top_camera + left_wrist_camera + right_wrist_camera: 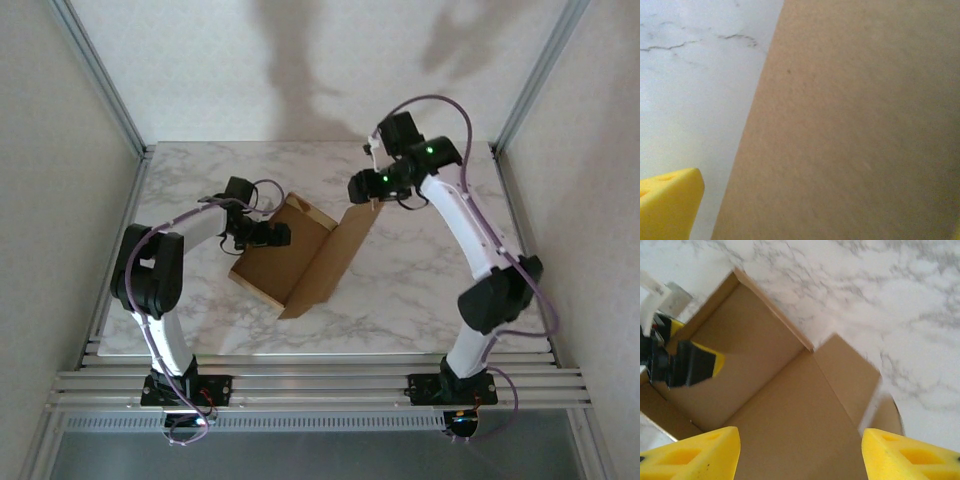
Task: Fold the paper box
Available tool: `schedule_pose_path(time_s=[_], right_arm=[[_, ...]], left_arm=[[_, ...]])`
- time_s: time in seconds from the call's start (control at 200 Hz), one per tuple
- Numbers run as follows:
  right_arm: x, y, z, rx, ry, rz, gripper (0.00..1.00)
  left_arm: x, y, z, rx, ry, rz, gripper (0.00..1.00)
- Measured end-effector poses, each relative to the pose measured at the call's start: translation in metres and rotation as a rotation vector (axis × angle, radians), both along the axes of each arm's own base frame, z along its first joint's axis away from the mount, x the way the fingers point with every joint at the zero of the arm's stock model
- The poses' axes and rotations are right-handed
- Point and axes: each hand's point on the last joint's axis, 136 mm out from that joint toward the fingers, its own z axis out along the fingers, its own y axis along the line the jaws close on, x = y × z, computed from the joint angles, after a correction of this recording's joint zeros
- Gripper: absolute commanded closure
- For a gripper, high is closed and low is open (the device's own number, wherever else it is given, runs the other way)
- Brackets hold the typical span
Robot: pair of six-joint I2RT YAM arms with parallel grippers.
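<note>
The marble table [420, 290] sits inside a white-walled frame, with bare stone open to the right and on the near side, and the frame posts close by at the far left. The paper box [270, 270] lies left of centre, half formed: a shallow tray with side walls raised, its lid panel [338, 250] tilting up to the right from the hinge crease. I judge the step in hand to be closing that lid over the tray. My right gripper [372, 202] hovers at the lid's far top edge, jaws spread, gripping nothing. My left gripper [268, 236] reaches in over the tray's left side, also spread wide, holding nothing I can make out. Next, I think, the right should push the lid leftward and down. The left must clear out first, and the end flap [850, 375] needs tucking inside the tray's wall.
</note>
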Motion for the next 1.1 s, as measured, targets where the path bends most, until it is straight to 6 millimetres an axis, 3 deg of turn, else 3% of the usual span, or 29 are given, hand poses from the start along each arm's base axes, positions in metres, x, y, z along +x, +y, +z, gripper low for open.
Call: schedule_pose_path(time_s=[0.23, 0.345, 0.46, 0.616, 0.746, 0.951, 1.101], right_arm=[[-0.04, -0.027, 0.012, 0.085, -0.074, -0.133, 0.22], [-0.044, -0.025, 0.015, 0.152, -0.093, -0.174, 0.22], [-0.048, -0.012, 0.002, 0.2, -0.073, -0.179, 0.21], [-0.057, 0.003, -0.019, 0.253, -0.017, -0.161, 0.19], [-0.062, 0.006, -0.024, 0.284, 0.004, -0.154, 0.16], [-0.071, 0.001, -0.015, 0.306, -0.026, -0.153, 0.1], [-0.077, -0.005, 0.002, 0.328, -0.071, -0.153, 0.07]], left_arm=[[0.006, 0.0, 0.001, -0.014, -0.019, 0.024, 0.01], [0.004, -0.001, -0.004, -0.034, -0.009, 0.056, 0.01], [-0.007, -0.001, -0.007, -0.071, 0.015, 0.112, 0.01], [-0.037, -0.002, 0.001, -0.121, 0.03, 0.175, 0.01], [-0.07, -0.011, 0.011, -0.159, 0.03, 0.182, 0.01], [-0.13, -0.04, 0.017, -0.207, 0.063, 0.129, 0.0], [-0.161, -0.058, 0.015, -0.259, 0.102, 0.125, 0.0]])
